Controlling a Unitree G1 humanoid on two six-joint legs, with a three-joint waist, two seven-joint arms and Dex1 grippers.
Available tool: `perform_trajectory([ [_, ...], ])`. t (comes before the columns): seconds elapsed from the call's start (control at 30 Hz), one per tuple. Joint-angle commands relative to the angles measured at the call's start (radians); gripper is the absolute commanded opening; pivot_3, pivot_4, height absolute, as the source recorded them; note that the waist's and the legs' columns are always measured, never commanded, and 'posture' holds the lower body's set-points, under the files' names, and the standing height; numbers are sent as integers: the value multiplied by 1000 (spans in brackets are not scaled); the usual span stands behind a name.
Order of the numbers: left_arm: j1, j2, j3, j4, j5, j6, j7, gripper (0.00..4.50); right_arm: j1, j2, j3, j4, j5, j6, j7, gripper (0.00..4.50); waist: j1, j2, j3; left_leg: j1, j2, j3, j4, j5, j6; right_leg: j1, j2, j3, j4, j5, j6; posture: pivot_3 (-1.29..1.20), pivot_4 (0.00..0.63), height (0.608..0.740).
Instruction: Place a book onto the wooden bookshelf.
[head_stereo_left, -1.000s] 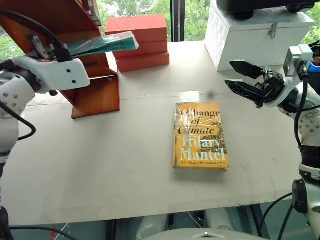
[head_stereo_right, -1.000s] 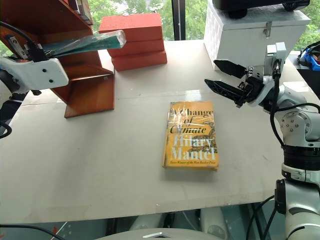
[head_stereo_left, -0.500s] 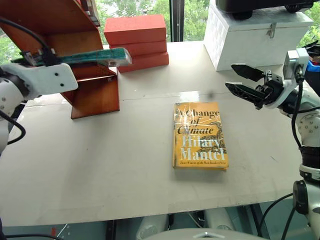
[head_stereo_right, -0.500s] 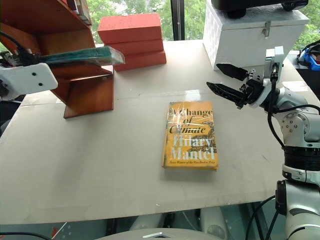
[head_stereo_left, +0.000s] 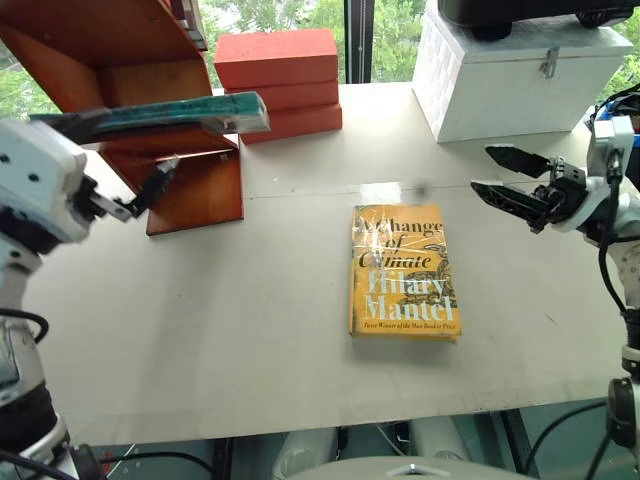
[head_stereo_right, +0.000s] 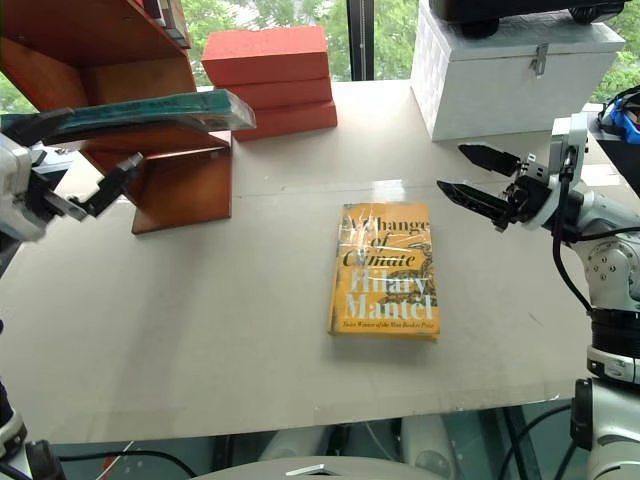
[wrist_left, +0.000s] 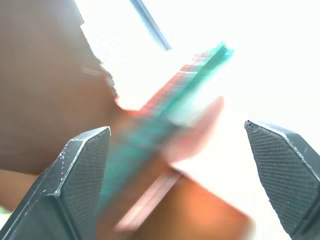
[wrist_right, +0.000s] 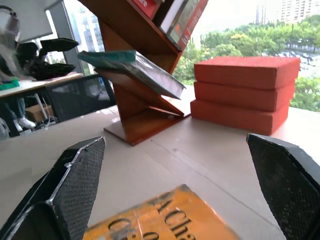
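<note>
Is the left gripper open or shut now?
Open: the left gripper has its fingers wide apart, and the book lies on the wooden bookshelf.

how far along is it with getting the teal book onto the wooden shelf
Mostly done: the teal book lies flat on the wooden bookshelf, one end sticking out past its edge. In hand: nothing; the left hand is open around the book's near end, and the right hand is open over the table. Left: pull the left hand clear.
</note>
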Motion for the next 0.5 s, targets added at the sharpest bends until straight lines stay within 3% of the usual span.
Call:
perform_trajectory([
  [0.03, 179, -74, -73, -205, -175, 104, -10, 4447, 82, -26, -37, 24, -71, -119, 32, 4500, -1, -1, -1, 1, 0, 0, 0, 0, 0, 1, 0, 0, 0, 0, 0, 0, 150, 740],
  [0.2, 404, -146, -286, -178, -53, 25, 1, 4447, 271, -20, -72, 71, -141, -240, 23, 4500, 5, 2, -3, 5, 1, 0, -1, 0, 0, 4, 1, 0, 2, 2, -3, 0, 150, 740],
  [0.33, 393, -184, -429, -28, 183, -95, 165, 4447, 432, -5, -43, 110, -246, -369, 12, 4500, 10, 4, -4, 15, 2, 2, -4, 0, 0, 12, 1, 1, 2, 2, -4, 0, 150, 740],
  [0.5, 393, -223, -445, 42, 143, -156, 137, 4447, 503, 0, -35, 153, -325, -465, -29, 4500, 1, 4, -5, 17, 2, 4, -3, 0, 0, 15, 2, 3, 1, 2, -3, 0, 150, 740],
])
